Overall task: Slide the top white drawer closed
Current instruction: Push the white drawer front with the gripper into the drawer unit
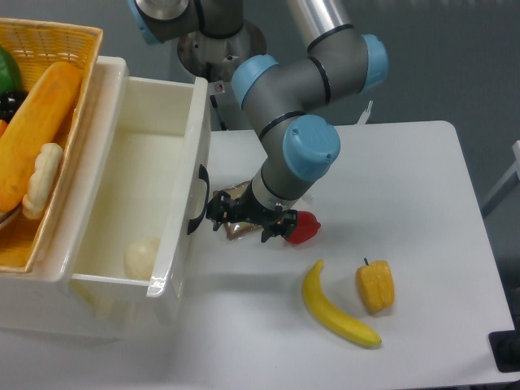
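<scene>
The top white drawer (122, 187), a deep glossy plastic tray, sits at the 9 o'clock side of the table (406, 187), still pulled partly out of its cabinet, with a pale round ball (141, 256) lying on its floor near the front corner. Its curved black handle (195, 200) faces the arm, and the gripper (218, 213) is set low against that front panel, at about 3 o'clock from the handle, a placement that suits pushing the panel inward rather than lifting anything. Its fingers are spread wide open, not pressed together. Just behind the gripper a shiny brown packet (236, 213) lies flat, and a red pepper (301, 228) rests beside the wrist. A smooth yellow banana (335, 311) and a small yellow pepper (374, 286) lie toward 5 o'clock, well apart from the drawer. A woven yellow wicker basket (57, 41) of produce stands on top at 10 o'clock.
</scene>
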`<move>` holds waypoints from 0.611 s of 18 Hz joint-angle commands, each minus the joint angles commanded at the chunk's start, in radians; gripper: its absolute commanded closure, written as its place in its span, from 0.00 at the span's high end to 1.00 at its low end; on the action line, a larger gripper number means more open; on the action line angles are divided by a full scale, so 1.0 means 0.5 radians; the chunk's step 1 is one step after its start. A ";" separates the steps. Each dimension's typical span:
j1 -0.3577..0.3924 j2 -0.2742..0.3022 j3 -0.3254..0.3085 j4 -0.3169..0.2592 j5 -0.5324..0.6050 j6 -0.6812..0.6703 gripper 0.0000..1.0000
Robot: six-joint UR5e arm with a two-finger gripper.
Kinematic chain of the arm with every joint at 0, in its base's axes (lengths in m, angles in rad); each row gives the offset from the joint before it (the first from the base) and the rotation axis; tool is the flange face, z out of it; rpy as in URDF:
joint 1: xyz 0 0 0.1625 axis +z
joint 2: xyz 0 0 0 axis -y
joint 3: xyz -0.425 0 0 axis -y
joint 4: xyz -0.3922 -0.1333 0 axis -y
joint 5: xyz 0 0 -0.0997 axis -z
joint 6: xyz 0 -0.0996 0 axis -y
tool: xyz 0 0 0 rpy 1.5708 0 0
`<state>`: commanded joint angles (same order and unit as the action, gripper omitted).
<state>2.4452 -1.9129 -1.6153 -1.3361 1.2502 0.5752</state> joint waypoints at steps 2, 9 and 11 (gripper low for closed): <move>-0.006 0.006 -0.006 -0.012 0.000 0.006 1.00; -0.086 0.049 -0.018 -0.015 0.000 0.000 1.00; -0.092 0.071 -0.018 -0.015 -0.003 -0.003 1.00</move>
<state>2.3992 -1.8776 -1.6245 -1.3438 1.2487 0.5737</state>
